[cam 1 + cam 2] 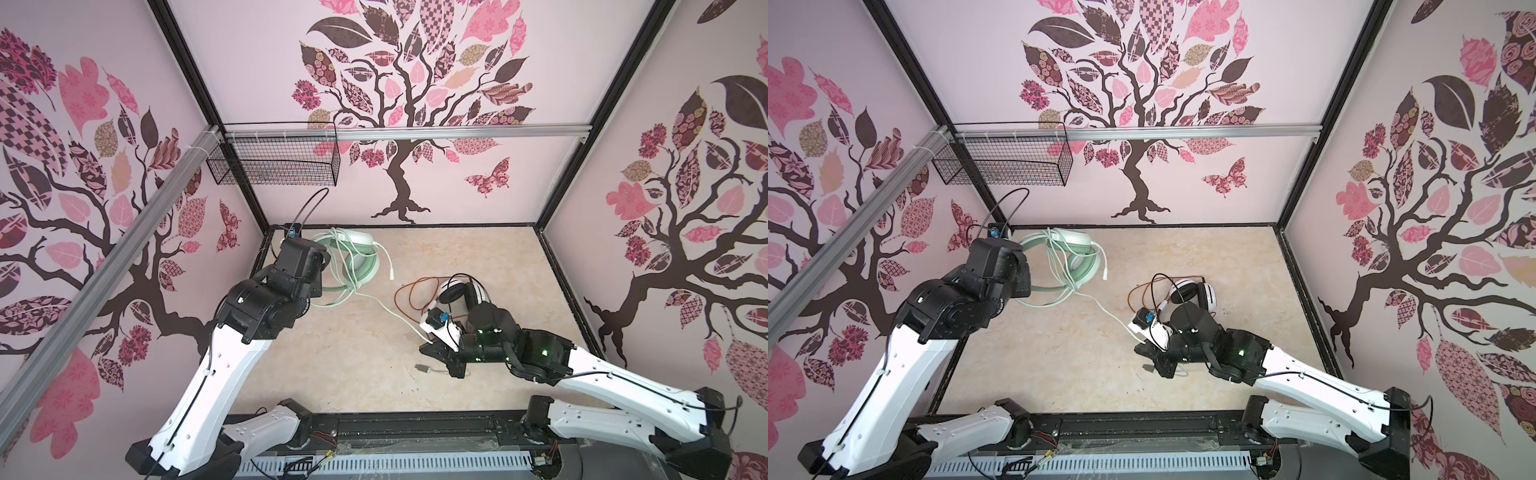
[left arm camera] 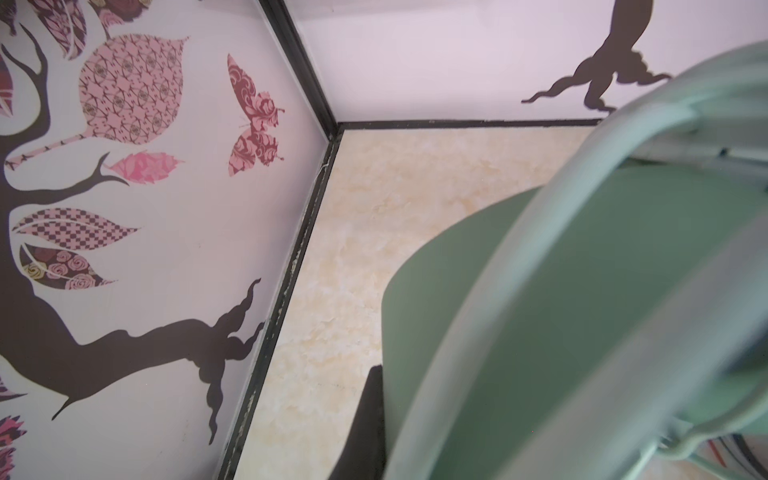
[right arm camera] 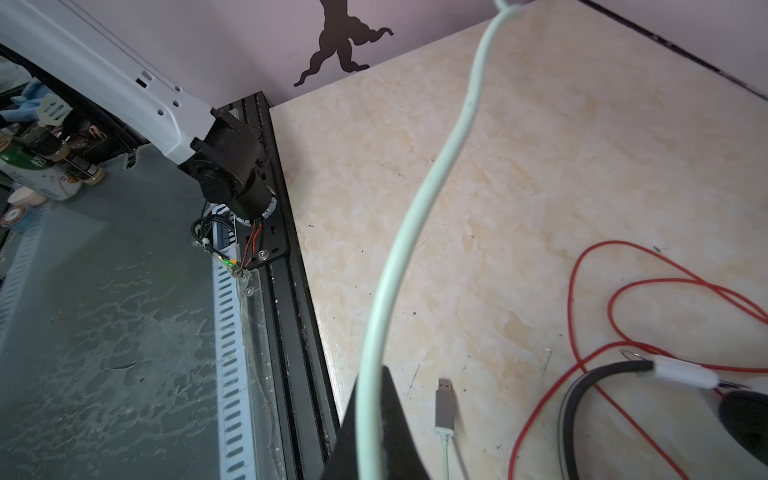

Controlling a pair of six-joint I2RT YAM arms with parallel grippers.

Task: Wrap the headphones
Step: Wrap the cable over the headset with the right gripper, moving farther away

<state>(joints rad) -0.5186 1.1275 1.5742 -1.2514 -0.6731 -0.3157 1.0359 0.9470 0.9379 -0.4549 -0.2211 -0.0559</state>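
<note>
Jaws of the left gripper (image 1: pixel 319 277), at the far left of the bench (image 1: pixel 332 374), are closed. The left wrist view suggests they are clamped on the headband (image 2: pixel 523 249) of the mint-green headphones (image 1: pixel 360 241), though their tips are hidden under the wrist in both top views. This pair lies at the far left, with several turns of its pale green cable (image 1: pixel 386 307) draped loosely over the band and earcups. From there one strand runs rightward and nearward across the bare bench to the right gripper (image 1: pixel 436 357). The right jaws are closed on that strand, seen in the right wrist view passing over one dark finger. The cable's USB plug (image 3: pixel 444 399) lies on the bench below the jaws. The white-and-black headphones (image 1: pixel 461 291) lie right of centre, just beyond the right wrist. Their orange-red cable (image 1: pixel 409 295) is sprawled in open loops beside them and is not wound.

Step in hand, as judged: winding the mint-green pair's cable, with the left arm anchoring the band and the right arm holding the free end. The next move calls for carrying that strand back toward the headband and around it under light tension. The strand must also stay clear of the orange-red loops close to its path.
</note>
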